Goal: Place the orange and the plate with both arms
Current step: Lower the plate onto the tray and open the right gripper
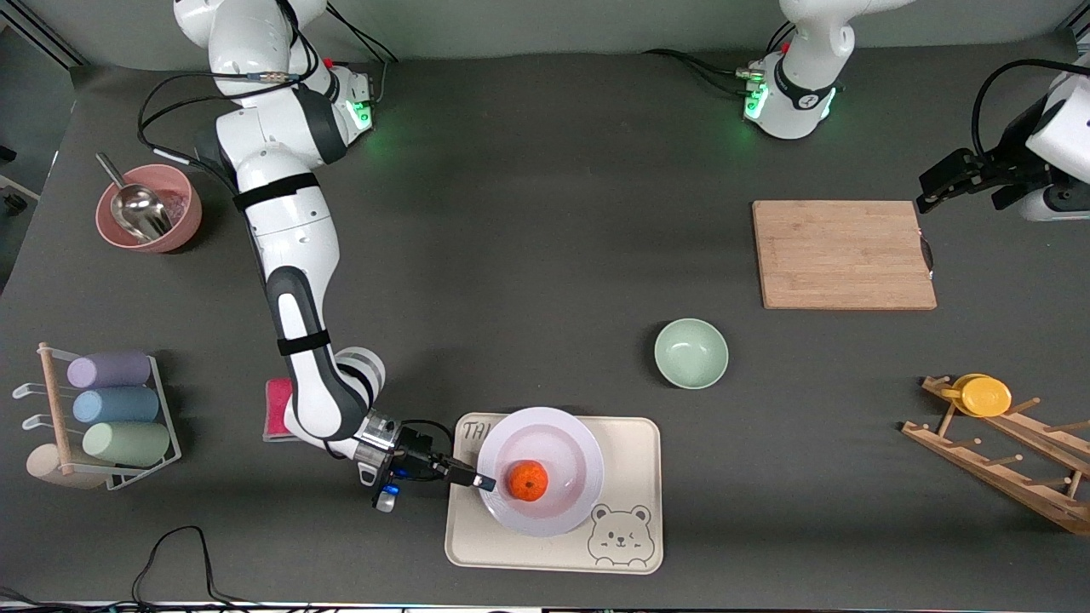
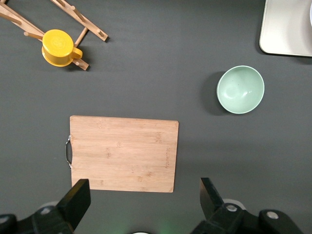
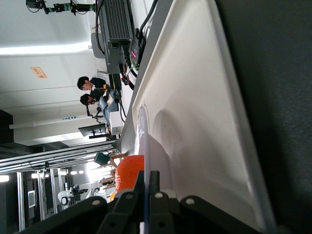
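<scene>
The white plate [image 1: 545, 468] with a faint lavender tint lies on the cream bear-printed tray [image 1: 630, 443], near the front camera. The orange [image 1: 528, 481] sits in the plate. My right gripper [image 1: 484, 483] is shut on the plate's rim at the edge toward the right arm's end of the table. In the right wrist view the thin rim [image 3: 144, 146] runs between the closed fingers, with the orange [image 3: 127, 173] beside them. My left gripper [image 1: 932, 194] is open and empty in the air beside the wooden cutting board [image 1: 843, 254]. The left wrist view shows its gap [image 2: 144, 204] at the board's edge.
A pale-green bowl [image 1: 691, 352] stands between tray and cutting board. A wooden rack [image 1: 1005, 455] with a yellow cup [image 1: 983, 396] is at the left arm's end. A pink bowl with a metal scoop [image 1: 146, 209], a cup rack [image 1: 106, 417] and a pink sponge [image 1: 277, 407] are at the right arm's end.
</scene>
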